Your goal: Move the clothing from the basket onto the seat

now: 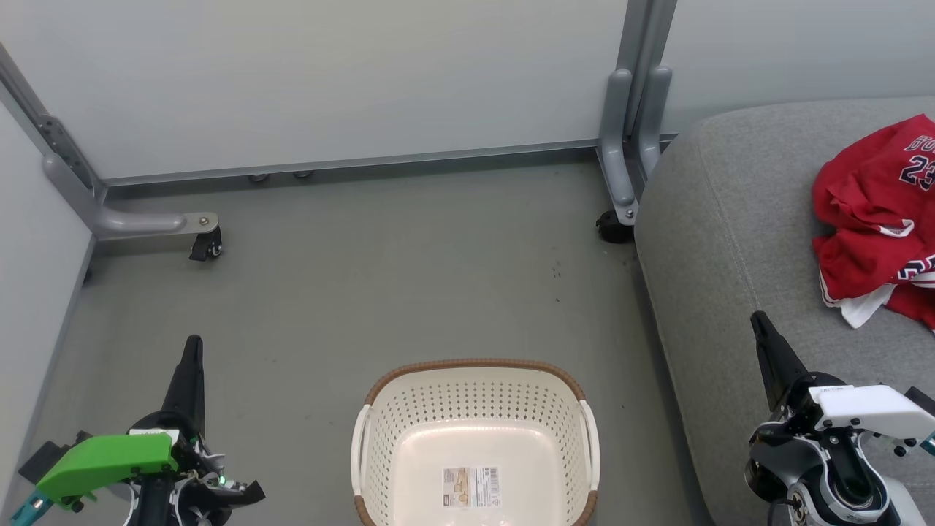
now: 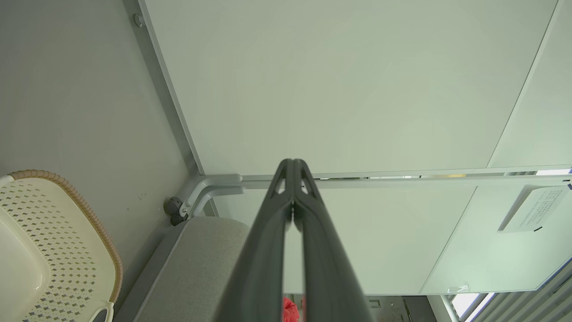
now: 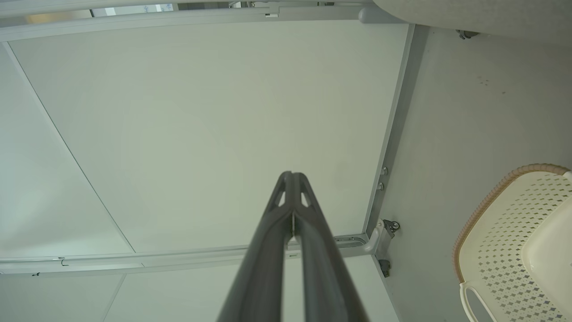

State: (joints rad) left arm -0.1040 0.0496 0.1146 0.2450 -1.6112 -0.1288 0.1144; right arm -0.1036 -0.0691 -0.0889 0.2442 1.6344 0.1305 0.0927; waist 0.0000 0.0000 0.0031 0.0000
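The cream perforated basket (image 1: 475, 394) with a brown rim stands on the floor at the bottom middle, holding nothing but a paper label on its bottom. Its rim also shows in the left wrist view as basket (image 2: 67, 250) and in the right wrist view as basket (image 3: 505, 241). Red clothing (image 1: 876, 212) with the number 23 lies crumpled on the grey seat (image 1: 730, 219) at the right. My left gripper (image 1: 193, 351) is shut at the lower left, well left of the basket. My right gripper (image 1: 760, 325) is shut over the seat's front part, below and left of the clothing.
Pale partition panels on grey wheeled feet (image 1: 204, 245) close off the back and left. Another caster (image 1: 613, 226) stands at the seat's far corner. Grey floor (image 1: 409, 277) lies open between the panels and the basket.
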